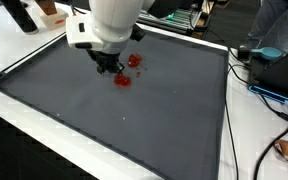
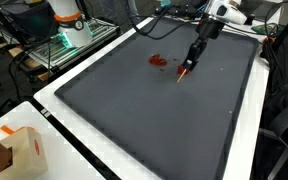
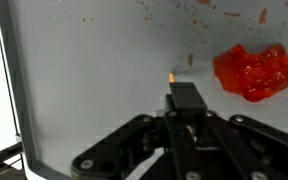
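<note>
While beside two red blotches [image 1: 123, 80], pincer [image 1: 109, 68] around one thin stick [image 2: 188, 66]

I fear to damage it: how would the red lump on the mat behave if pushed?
The red lump looks crumpled and glossy, so probably light and soft. With its irregular shape on the flat mat, it would likely slide, not roll.

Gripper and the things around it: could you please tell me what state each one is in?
Gripper: shut on the thin tool.
Tool: held tilted, orange tip down by the mat; contact unclear.
Red patch: flat on the mat, apart from the tool tip.
Mat: spread flat, speckled red.
</note>
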Tool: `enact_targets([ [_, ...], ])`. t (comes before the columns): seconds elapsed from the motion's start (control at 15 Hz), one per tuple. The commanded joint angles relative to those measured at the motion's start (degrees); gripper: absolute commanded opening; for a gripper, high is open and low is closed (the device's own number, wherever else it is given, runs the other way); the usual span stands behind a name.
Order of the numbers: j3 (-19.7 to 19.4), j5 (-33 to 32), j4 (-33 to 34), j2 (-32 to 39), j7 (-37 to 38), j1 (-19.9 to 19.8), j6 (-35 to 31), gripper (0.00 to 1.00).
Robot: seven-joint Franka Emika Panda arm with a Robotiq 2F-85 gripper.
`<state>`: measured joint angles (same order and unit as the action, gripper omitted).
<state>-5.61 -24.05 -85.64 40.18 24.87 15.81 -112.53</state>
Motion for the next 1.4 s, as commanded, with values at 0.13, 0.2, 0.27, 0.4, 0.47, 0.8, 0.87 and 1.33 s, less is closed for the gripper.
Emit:
enact_targets([
  [0.13,1.4,1.2,0.8,0.3,-3.8,-1.1,0.8,0.03],
  [0.2,1.7,1.8,0.9,0.2,-4.6,-1.4,0.9,0.03],
  [0.27,2.3,2.7,0.9,0.1,-6.1,-2.0,0.8,0.03],
  [0.4,3.0,3.9,1.1,-0.1,-8.2,-2.7,0.7,0.03],
  [0.47,3.4,4.7,1.2,-0.2,-9.5,-3.2,0.8,0.03],
  [0.8,5.3,10.1,2.1,-1.0,-16.0,-5.8,1.1,0.03],
  [0.87,5.8,11.4,2.2,-1.3,-17.3,-6.4,1.1,0.03],
  [1.33,7.3,16.9,2.0,-4.3,-23.6,-9.5,1.2,0.03],
])
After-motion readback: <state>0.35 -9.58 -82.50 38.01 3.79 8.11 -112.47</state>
